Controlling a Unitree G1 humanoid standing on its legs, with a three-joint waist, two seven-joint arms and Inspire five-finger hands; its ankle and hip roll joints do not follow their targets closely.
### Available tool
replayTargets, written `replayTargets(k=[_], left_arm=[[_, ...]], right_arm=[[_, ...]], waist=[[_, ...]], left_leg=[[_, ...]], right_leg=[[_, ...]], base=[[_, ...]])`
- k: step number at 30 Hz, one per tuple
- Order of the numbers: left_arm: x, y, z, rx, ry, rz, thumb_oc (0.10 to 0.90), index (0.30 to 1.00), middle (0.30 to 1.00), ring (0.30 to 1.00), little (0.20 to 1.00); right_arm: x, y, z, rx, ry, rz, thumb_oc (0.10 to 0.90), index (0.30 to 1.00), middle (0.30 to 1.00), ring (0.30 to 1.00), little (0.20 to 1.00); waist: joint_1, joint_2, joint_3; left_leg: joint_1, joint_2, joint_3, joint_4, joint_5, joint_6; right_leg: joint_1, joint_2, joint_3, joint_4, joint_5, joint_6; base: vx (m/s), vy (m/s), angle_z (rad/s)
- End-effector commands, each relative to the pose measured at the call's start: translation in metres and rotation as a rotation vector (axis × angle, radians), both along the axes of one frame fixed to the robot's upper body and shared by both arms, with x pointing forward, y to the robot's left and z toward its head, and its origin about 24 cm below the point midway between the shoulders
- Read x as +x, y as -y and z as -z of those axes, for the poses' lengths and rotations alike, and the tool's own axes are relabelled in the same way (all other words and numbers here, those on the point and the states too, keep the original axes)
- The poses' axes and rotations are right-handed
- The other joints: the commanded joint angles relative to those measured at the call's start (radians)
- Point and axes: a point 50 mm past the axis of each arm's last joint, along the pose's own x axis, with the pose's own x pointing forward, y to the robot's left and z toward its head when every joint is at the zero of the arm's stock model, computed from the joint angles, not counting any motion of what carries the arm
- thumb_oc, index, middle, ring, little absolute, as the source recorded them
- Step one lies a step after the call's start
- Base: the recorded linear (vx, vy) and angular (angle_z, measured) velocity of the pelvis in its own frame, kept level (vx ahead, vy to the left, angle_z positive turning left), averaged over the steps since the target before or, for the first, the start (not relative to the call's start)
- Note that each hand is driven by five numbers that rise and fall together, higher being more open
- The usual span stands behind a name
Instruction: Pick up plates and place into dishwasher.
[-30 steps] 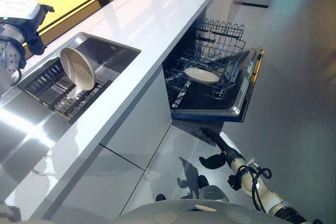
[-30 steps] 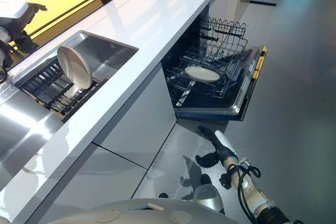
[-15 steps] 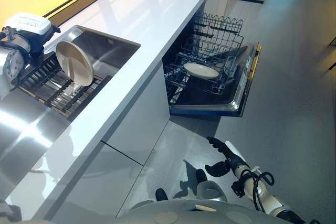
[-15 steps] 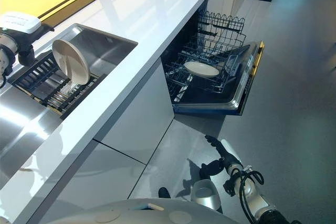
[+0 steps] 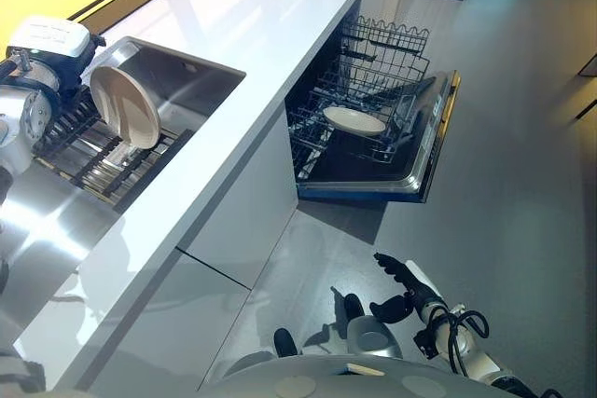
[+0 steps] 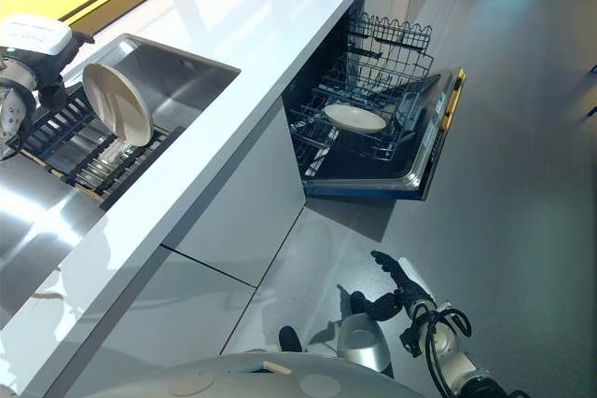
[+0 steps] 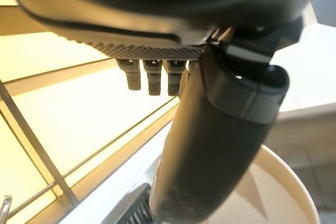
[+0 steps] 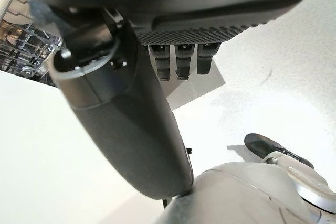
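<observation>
Two cream round plates showed: one (image 5: 124,106) leaned upright in the sink rack at nine o'clock beside the left hand (image 7: 215,145), fingers (image 7: 155,80) released; another (image 5: 354,119) lay in the dishwasher's wire rack (image 5: 378,90) at one o'clock. Right hand (image 5: 401,288) hung released at five o'clock.

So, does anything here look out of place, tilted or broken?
Nothing stands out. One plate leans on edge in the sink rack; another plate lies flat in the open dishwasher.

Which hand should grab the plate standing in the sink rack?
Left. The left hand is already beside the upright plate in the sink rack, open. The right hand hangs low over the floor, away from the counter.
</observation>
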Motion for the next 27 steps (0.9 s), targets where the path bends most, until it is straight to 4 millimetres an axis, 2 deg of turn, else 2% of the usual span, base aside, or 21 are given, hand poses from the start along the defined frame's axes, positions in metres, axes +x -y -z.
replayTargets(k=[1, 18, 27], left_arm=[[-0.007, -0.014, -0.073, 0.017, 0.313, -0.105, 0.8, 0.9, 0.9, 0.9, 0.9], [0.002, -0.004, -0.06, 0.02, 0.285, -0.079, 0.8, 0.9, 0.9, 0.9, 0.9], [0.01, 0.002, -0.05, 0.15, 0.202, -0.089, 0.8, 0.9, 0.9, 0.9, 0.9]], right_arm=[[0.018, -0.001, -0.013, 0.01, 0.112, -0.011, 0.8, 0.9, 0.9, 0.9, 0.9], [0.005, 0.005, -0.009, -0.003, 0.08, 0.002, 0.8, 0.9, 0.9, 0.9, 0.9], [0.008, 0.011, -0.015, -0.016, 0.106, 0.01, 0.8, 0.9, 0.9, 0.9, 0.9]], waist=[[-0.023, 0.025, -0.038], [-0.059, 0.027, -0.016], [-0.086, 0.037, 0.013]], left_leg=[[-0.051, -0.05, -0.049, 0.16, -0.187, 0.048], [-0.045, -0.054, -0.053, 0.161, -0.19, 0.046], [-0.077, -0.055, -0.052, 0.175, -0.184, 0.044]], right_leg=[[-0.122, -0.021, 0.045, 0.12, 0.069, 0.085], [-0.154, 0.003, 0.053, 0.139, 0.068, 0.079], [-0.203, 0.02, 0.061, 0.158, 0.077, 0.07]], base=[[0.07, -0.023, 0.0], [0.07, -0.021, 0.0], [0.03, -0.01, -0.04]])
